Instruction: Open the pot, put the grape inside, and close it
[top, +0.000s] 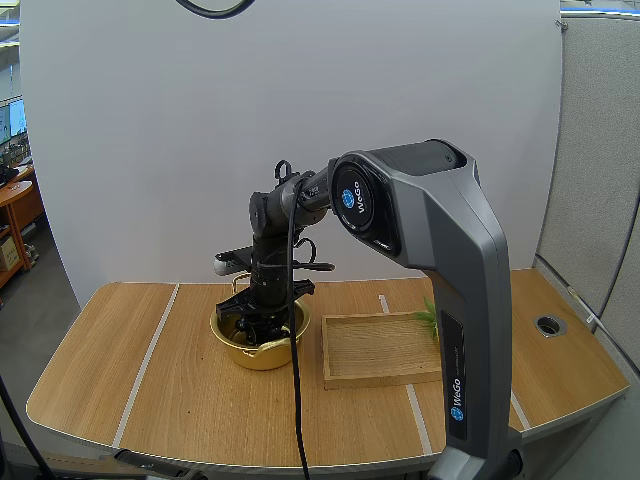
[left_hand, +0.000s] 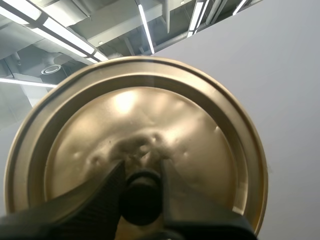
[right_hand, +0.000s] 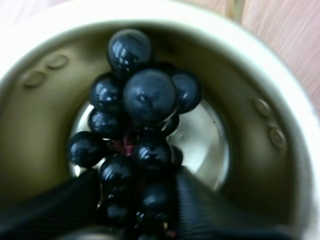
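While the right gripper (right_hand: 140, 179) sits low inside the gold pot (right_hand: 260, 150), its 2 fingers pinch the near end of the bunch of grapes (right_hand: 149, 95). The dark berries hang within the pot walls, over the shiny bottom; contact with the bottom can't be judged. In the high view the open pot stands on the table (top: 150, 390), just left of the wooden tray (top: 380, 350). A green sprig (top: 430, 316) lies at the tray's far right corner. The left gripper (left_hand: 142, 172) holds the gold lid (left_hand: 150, 115), its 2 fingers clamping the black knob (left_hand: 142, 200).
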